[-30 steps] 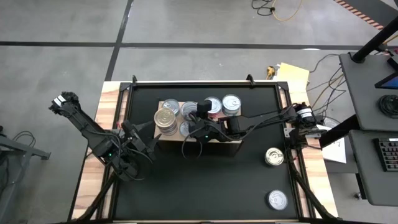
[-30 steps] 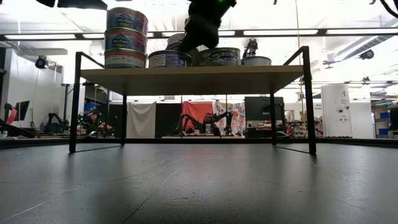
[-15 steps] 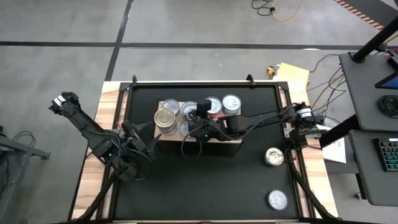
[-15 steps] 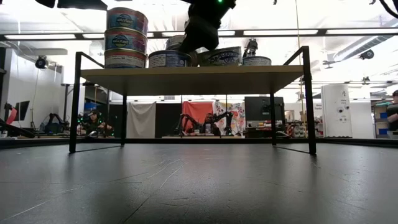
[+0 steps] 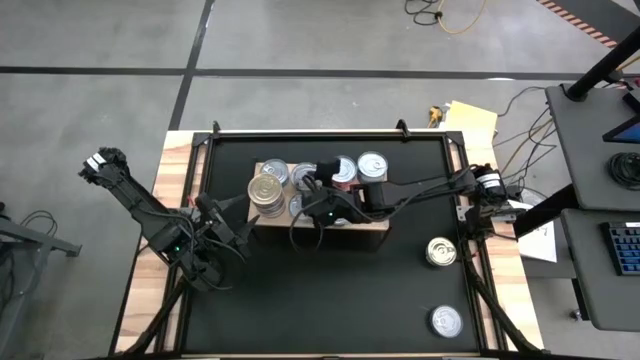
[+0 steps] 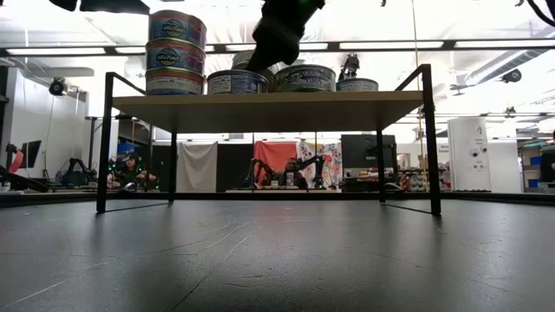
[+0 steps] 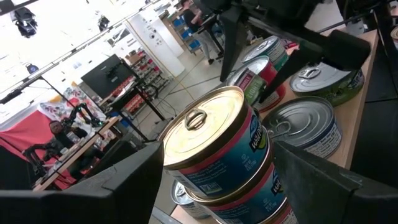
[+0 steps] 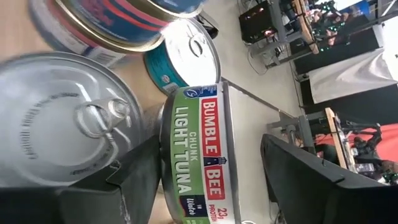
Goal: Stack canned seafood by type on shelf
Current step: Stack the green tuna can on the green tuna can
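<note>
Canned seafood: most tins stand grouped on the shelf, a light-wood board raised on thin black legs over the black mat. At the shelf's left end, a stack of three with blue and pinkish side labels, topped by a gold pull-tab lid; silver-lidded tins stand just behind and beside it, among them one at the back right and a low one at the shelf's front edge. Right gripper: above the middle of the shelf, fingers spread to either side of a green-labelled light tuna can that rests on the board; jaws apart, no visible clamp on the can. Left gripper: at the shelf's left end, just off the board, fingers wide apart and facing the gold-topped stack, grasping nothing. Loose stock: two tins on the mat, well apart from the shelf toward the right side, one gold-lidded, one silver-lidded nearer the front edge.
</note>
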`<action>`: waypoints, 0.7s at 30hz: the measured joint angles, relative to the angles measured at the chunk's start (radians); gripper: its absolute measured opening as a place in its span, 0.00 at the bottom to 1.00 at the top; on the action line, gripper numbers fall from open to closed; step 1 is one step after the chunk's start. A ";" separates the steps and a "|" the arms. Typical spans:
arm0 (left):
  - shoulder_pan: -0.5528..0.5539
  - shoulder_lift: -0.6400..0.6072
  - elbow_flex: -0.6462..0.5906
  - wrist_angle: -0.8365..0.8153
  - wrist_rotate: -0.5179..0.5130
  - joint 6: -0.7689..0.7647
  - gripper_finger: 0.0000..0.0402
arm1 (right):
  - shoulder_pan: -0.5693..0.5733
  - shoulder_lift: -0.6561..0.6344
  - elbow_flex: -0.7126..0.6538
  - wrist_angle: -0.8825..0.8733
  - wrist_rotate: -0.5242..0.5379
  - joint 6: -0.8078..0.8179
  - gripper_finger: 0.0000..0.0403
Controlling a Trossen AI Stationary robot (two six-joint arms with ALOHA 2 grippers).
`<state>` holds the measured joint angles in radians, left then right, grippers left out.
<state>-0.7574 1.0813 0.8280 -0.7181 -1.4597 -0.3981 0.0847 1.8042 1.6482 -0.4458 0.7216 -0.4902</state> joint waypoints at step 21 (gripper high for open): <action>0.000 0.000 0.000 0.000 0.000 -0.003 0.70 | -0.080 -0.001 0.000 0.001 -0.206 0.158 0.79</action>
<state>-0.7574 1.0813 0.8280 -0.7183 -1.4597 -0.4015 0.0046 1.8030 1.6482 -0.4452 0.5157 -0.3321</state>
